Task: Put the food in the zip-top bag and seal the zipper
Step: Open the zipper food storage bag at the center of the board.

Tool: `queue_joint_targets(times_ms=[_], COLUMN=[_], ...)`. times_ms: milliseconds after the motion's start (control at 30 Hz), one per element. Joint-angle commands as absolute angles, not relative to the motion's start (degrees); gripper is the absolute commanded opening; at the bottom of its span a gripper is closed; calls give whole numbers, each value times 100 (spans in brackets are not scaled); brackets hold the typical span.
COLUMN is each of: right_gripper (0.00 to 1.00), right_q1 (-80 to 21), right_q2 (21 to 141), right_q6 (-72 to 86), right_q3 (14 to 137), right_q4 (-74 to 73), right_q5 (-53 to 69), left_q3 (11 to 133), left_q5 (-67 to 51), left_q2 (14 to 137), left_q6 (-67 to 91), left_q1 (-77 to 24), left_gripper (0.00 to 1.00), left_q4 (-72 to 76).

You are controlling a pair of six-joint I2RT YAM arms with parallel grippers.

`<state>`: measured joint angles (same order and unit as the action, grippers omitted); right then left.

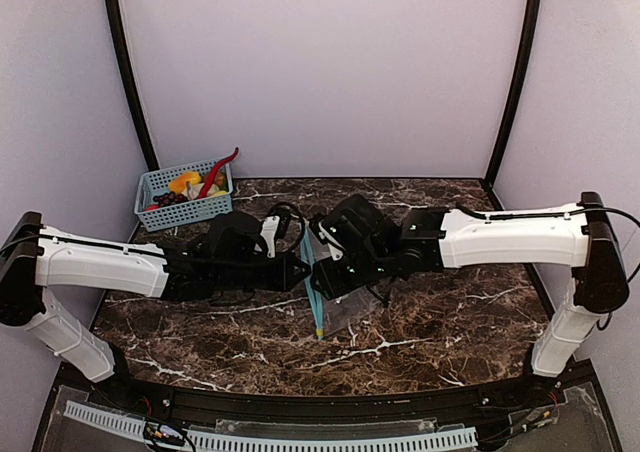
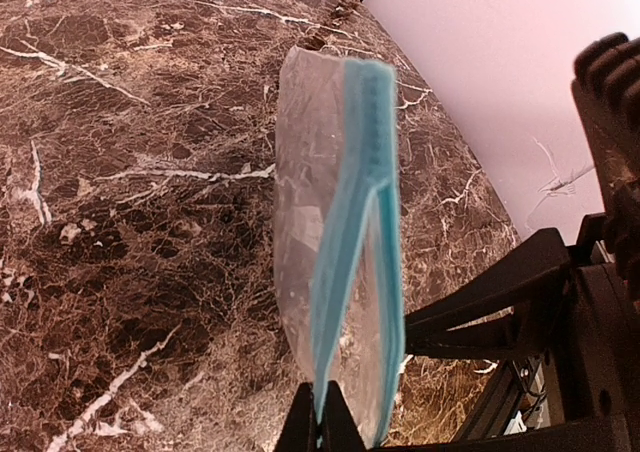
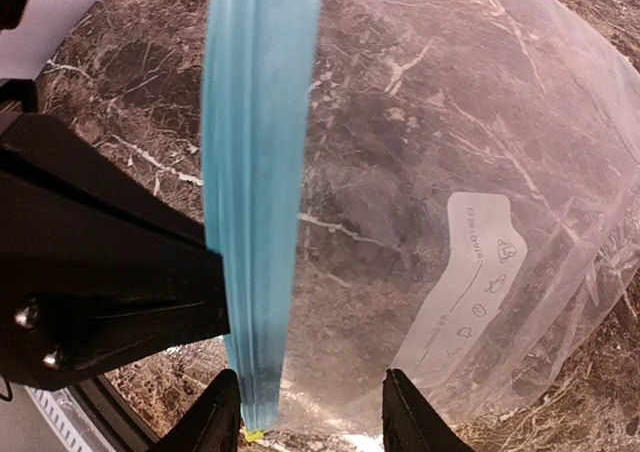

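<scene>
We see the left end effector [image 2: 320, 427] at 6 o'clock in its own wrist view. Its two fingers [image 2: 298, 424] are pinched tight on the blue zipper [image 2: 355, 172] of the clear bag [image 2: 300, 202]. From there the zipper runs up toward 12 o'clock, and we see the bag edge-on over the tabletop [image 2: 120, 222]. Near the fingers the zipper splits into two strips, so the mouth gapes a little there.

The right end effector [image 3: 310, 377] is wide open. Its fingers stand well apart, at 7 and 5 o'clock in its wrist view. The end of the zipper hangs just beside the 7 o'clock finger, and the bag's edge lies between the two fingers. We cannot tell if either finger touches the bag.

Only the top view shows the food [image 1: 186, 183]. It lies in a blue basket [image 1: 190, 213] at 10 o'clock from the bag, well apart from both end effectors. Only the right wrist view shows the white print [image 3: 470, 282] on the bag.
</scene>
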<state>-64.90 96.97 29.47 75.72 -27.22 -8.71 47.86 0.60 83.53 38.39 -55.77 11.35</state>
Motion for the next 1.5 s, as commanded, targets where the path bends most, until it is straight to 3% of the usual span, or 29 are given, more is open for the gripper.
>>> queue_joint_targets(times_ms=[0, 200, 467, 600, 867, 1233, 1467], right_gripper=[46, 40, 42, 37, 0, 0, 0], right_q1=[-6530, -6526, -6521, -6515, -6447, -6284, -6130], right_q2=[9889, 9997, 10162, 10206, 9988, 9292, 9502], right_q6=[3090, 3178, 3120, 3179, 3342, 3378, 3342], right_q3=[7835, 7919, 8039, 8076, 8059, 7963, 8269], right_q4=[-2862, -2859, -2720, -2742, -2936, -3303, -3546], right_q5=[-1397, -1528, -1291, -1415, -1537, -1343, -1015], left_q3=[4900, 4851, 4738, 4737, 4706, 4325, 4700], left_q5=[17, 49, 29, 34, 197, 58, -1244], left_q2=[8167, 8104, 8010, 7993, 7899, 7553, 7766], left_q6=[3883, 3890, 3967, 3965, 3919, 3812, 3279], left_q1=[-5555, -5557, -5548, -5546, -5402, -4886, -4825], left_gripper=[1, 1, 1, 1, 1, 2, 20], left_q4=[970, 917, 1038, 1039, 677, 305, 378])
